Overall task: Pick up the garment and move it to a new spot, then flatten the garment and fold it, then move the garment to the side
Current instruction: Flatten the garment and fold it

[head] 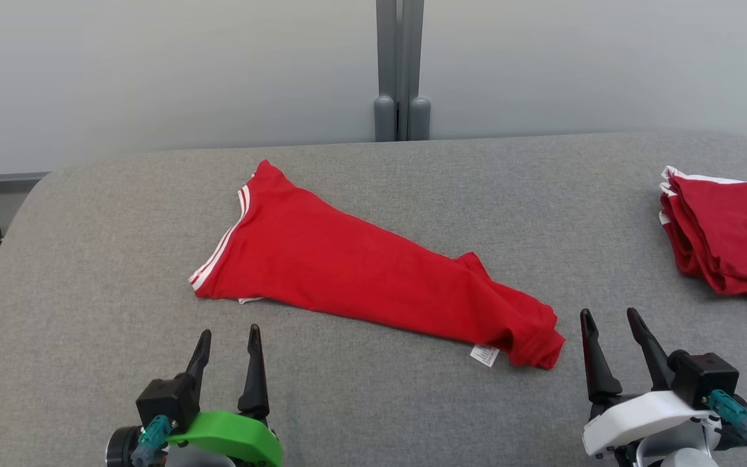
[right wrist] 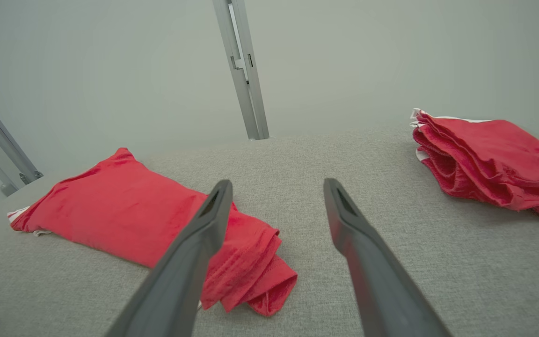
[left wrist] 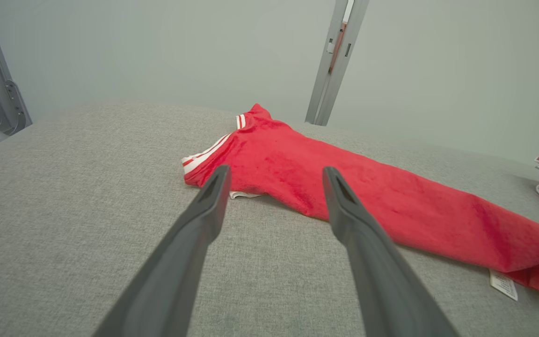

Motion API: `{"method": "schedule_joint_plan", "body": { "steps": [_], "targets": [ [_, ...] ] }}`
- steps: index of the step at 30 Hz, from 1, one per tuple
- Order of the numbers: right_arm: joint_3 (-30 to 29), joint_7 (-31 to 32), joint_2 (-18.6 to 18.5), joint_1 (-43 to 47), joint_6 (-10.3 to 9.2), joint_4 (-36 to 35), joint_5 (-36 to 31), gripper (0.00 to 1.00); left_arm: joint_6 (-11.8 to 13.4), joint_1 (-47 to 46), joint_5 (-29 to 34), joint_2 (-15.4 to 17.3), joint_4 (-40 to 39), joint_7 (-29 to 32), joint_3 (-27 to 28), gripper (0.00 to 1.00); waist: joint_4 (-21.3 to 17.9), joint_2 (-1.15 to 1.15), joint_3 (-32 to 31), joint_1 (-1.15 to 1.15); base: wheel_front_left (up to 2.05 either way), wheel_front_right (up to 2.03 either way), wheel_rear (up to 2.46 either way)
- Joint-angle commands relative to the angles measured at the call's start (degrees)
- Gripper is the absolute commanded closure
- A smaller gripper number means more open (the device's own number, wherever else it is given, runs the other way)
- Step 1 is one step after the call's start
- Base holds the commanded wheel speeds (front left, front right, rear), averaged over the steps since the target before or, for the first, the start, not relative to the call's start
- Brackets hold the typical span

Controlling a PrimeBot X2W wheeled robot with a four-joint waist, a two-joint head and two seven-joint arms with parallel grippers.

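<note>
We see the red garment (head: 360,272) lying on the grey fabric surface (head: 120,259), roughly in the middle of it. In the head view it stretches as a long band from the far left toward the near right. Its wider end, edged with 2 white stripes (head: 221,250), lies at the left. Its narrower end is bunched into soft folds at the right, and a small white label (head: 484,355) pokes out from under those folds onto the surface. The cloth is smooth near the stripes and rumpled toward the narrow end.

Our left hand (head: 229,332) sits low at the near side, in front of the striped end and apart from it. Its 2 dark fingers are spread wide with nothing between them, and in the left wrist view they point toward the striped end. Our right hand (head: 609,312) is just beside the bunched end, to its right. Its 2 fingers are also spread and empty, and they do not touch the cloth. We cannot tell whether either hand rests on the surface or hangs just above it.

A pile of other red cloth with white trim (head: 730,240) lies at the far right edge of the surface, well apart from the garment. Behind the surface stand a pale wall and a grey upright post (head: 402,65).
</note>
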Motion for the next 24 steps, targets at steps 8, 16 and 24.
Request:
{"method": "schedule_joint_plan", "body": {
  "steps": [8, 16, 24],
  "targets": [
    [-1.0, -0.3, -0.1, 0.1, -0.02, 0.4, -1.7, 0.0, -0.3, 0.4, 0.2, -0.1, -0.2, 0.0, -0.3, 0.0, 1.5, 0.0, 0.7, 0.0, 0.0, 0.0, 0.0],
    [-3.6, 1.7, -0.1, -5.9, -0.02, 1.9, -7.7, 0.0, 0.6, -0.7, -0.5, 0.0, -1.9, 0.0, -1.9, 0.0, 5.3, 0.0, 3.3, 0.0, 0.0, 0.0, 0.0],
    [-3.4, 9.4, -3.1, -17.2, -0.02, 9.1, -15.0, 0.0, 1.1, -3.1, -1.6, 0.0, -3.4, 0.0, -3.4, 0.0, 11.6, 0.0, 8.2, 0.0, 0.0, 0.0, 0.0]
  ]
}}
